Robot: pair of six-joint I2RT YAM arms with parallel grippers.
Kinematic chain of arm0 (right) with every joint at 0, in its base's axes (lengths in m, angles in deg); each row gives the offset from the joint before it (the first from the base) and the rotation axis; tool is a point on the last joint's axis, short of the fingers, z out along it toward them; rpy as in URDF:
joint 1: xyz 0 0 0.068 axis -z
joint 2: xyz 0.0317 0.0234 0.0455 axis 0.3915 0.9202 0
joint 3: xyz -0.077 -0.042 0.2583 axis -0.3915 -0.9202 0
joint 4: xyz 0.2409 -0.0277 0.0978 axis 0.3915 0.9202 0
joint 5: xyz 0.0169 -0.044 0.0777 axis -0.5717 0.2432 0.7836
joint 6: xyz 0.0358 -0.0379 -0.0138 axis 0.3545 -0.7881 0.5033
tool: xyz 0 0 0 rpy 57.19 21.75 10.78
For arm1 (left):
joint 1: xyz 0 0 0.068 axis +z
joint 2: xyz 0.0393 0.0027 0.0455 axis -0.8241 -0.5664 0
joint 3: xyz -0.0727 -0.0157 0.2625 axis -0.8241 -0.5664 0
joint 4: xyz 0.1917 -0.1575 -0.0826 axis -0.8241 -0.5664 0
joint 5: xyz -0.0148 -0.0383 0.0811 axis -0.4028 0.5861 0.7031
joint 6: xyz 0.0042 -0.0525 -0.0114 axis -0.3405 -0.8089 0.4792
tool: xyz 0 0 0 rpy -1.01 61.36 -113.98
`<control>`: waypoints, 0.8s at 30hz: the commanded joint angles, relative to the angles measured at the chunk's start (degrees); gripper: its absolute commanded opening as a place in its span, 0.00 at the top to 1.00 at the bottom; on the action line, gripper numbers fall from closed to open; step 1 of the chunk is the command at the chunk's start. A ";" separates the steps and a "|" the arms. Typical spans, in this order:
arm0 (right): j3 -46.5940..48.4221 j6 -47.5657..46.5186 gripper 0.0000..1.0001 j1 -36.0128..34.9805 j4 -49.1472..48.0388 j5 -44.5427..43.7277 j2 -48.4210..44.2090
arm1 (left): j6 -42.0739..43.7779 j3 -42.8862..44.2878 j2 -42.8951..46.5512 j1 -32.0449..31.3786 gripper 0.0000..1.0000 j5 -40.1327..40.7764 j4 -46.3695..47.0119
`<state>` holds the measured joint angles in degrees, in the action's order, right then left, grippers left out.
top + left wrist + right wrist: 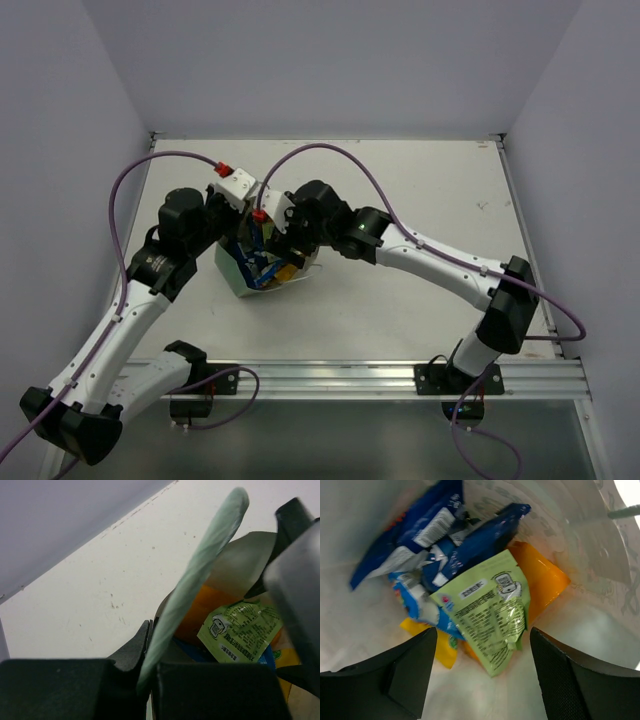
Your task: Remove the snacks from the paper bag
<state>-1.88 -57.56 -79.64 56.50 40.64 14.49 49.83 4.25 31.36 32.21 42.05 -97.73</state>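
Mint-green paper gift bag sits on white table. Left gripper clamps the bag's rim. Right gripper, jaws spread and empty, hangs inside over pale green sachet, dark blue chip bags and orange pouch.

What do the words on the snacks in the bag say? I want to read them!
No words can be read here.
On the pale green sachet: black print and a barcode strip, too small to read.
On the dark blue chip bag: a white label, blurred.
On the paper bag: only a faint pattern, with no letters I can make out.
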 commanded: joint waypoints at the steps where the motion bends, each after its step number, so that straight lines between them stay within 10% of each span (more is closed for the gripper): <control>1: 3.76 -2.15 0.21 0.00 0.46 -4.46 2.41 | -1.70 2.24 1.62 -0.09 1.00 -1.18 1.07; 15: 4.73 -2.41 0.17 1.14 -1.56 -8.25 10.67 | -1.53 1.97 2.32 -0.09 1.00 -1.89 1.07; 24: 2.18 -1.97 0.43 1.23 -2.09 -6.40 11.99 | -1.61 1.89 2.24 -0.09 1.00 -2.33 1.60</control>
<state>1.40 -60.72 -79.23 54.06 35.39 24.74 48.35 4.27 31.92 32.63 42.77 -99.04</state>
